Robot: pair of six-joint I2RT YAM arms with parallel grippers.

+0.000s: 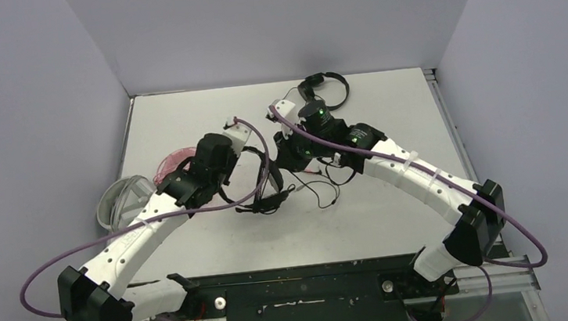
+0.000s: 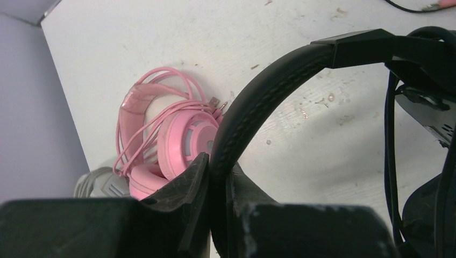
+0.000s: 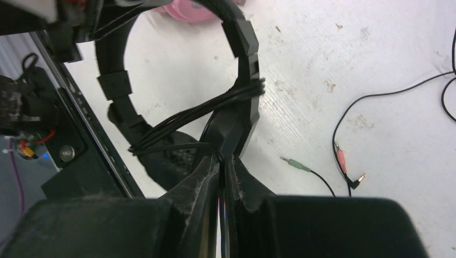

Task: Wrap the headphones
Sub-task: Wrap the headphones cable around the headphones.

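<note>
A black headset (image 1: 267, 200) hangs between my two grippers above the middle of the table. My left gripper (image 2: 218, 165) is shut on its padded headband (image 2: 253, 102). Several turns of its black cable (image 3: 215, 105) lie wound across the band. My right gripper (image 3: 223, 161) is shut on that cable just below the band's slider (image 3: 244, 59). The cable's loose end trails over the table to a green plug (image 3: 294, 164) and a pink plug (image 3: 341, 159). A pink headset (image 2: 185, 137) with its pink cord bundled lies at the left, beside a white-grey one (image 1: 116, 202). Another black headset (image 1: 324, 90) lies at the back.
The black rail (image 3: 80, 129) along the table's near edge runs well in front of the hanging earcup. The table's left edge (image 2: 64, 102) meets the grey wall just past the pink headset. Loose black cable (image 1: 323, 192) loops on the table below the right gripper.
</note>
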